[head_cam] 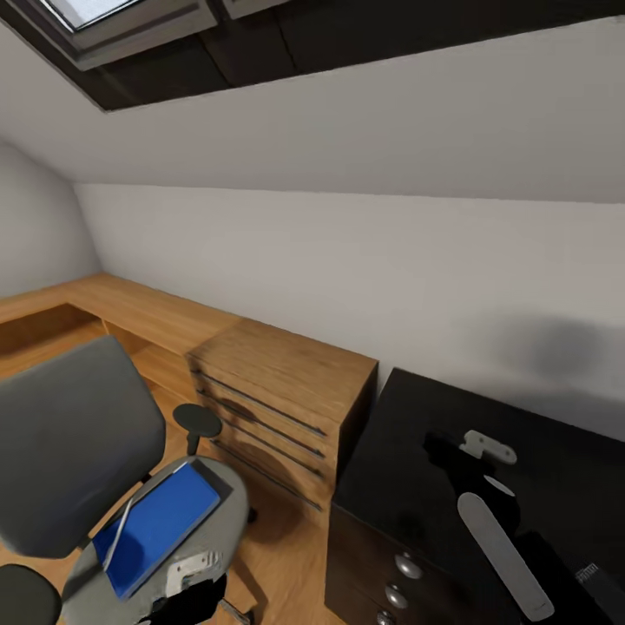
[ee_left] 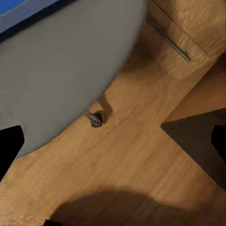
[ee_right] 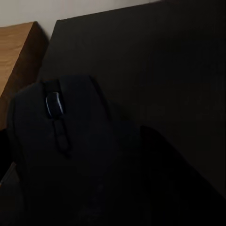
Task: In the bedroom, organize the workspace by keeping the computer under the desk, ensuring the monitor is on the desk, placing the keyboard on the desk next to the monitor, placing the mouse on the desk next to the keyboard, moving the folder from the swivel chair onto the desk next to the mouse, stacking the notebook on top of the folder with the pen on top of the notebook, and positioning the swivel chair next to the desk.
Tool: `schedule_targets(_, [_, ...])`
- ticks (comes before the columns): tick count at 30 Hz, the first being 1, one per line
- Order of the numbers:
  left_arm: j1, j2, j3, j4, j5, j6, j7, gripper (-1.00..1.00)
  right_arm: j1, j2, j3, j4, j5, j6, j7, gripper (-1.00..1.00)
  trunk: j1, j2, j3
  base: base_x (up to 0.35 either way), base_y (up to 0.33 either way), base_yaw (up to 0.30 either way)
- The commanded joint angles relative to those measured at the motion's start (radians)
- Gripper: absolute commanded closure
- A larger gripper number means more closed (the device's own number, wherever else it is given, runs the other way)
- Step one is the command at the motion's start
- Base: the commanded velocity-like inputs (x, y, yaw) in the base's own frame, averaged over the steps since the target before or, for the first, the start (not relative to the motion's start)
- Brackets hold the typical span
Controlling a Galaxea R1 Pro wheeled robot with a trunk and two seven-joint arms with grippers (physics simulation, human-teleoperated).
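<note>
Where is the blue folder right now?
In the head view, the blue folder lies on the swivel chair's grey seat, lower left, near the left gripper.

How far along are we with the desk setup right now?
Nothing looks finished yet. The blue folder lies on the swivel chair seat, with a thin white item along its edge. In hand: the mouse fills the right wrist view above the black cabinet, apparently at the right claw, though its grip isn't clear. Left: folder transfer, stacking, mouse placement, chair positioning.
</note>
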Motion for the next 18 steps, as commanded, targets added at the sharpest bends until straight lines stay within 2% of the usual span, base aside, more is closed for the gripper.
schedule_targets(1, [-0.001, 0.002, -0.008, 0.02, 0.008, 0.0, 0.009, -1.0, -0.001, -0.001, -0.002, -0.001, -0.01, 0.002, -0.008, 1.0, 0.0, -0.001, -0.001, 0.0, 0.0, -0.29])
schedule_targets(2, [-0.001, 0.001, -0.023, 0.144, 0.007, -0.035, 0.01, -1.0, 0.002, -0.002, -0.012, 0.0, -0.019, 0.001, -0.007, 1.0, 0.0, -0.001, -0.001, 0.0, 0.0, -0.29])
schedule_targets(4, [-0.001, -0.001, -0.037, 0.211, 0.002, -0.088, 0.01, -1.0, 0.002, -0.002, -0.014, 0.001, -0.02, 0.0, -0.007, 1.0, 0.0, -0.001, -0.001, 0.0, 0.0, -0.29])
schedule_targets(5, [-0.001, -0.002, -0.069, 0.258, -0.014, -0.163, 0.01, -1.0, 0.002, -0.002, -0.014, 0.001, -0.021, 0.0, -0.007, 1.0, 0.0, -0.001, -0.001, -0.047, 0.0, -0.29])
schedule_targets(7, [-0.001, -0.003, -0.12, 0.293, -0.031, -0.258, 0.011, -1.0, 0.003, -0.002, -0.015, 0.001, -0.022, 0.001, -0.007, 1.0, 0.0, -0.001, -0.001, -0.149, 0.0, -0.29])
schedule_targets(13, [-0.001, -0.004, -0.162, 0.344, -0.043, -0.335, 0.015, -1.0, 0.003, -0.002, -0.015, 0.002, -0.022, 0.001, -0.007, 1.0, 0.0, -0.001, -0.001, -0.272, 0.0, -0.29])
schedule_targets(18, [-0.001, -0.004, -0.169, 0.37, -0.045, -0.348, 0.018, -1.0, 0.003, -0.002, -0.015, 0.002, -0.021, -0.001, -0.006, 1.0, 0.0, -0.001, -0.001, -0.326, 0.0, -0.29])
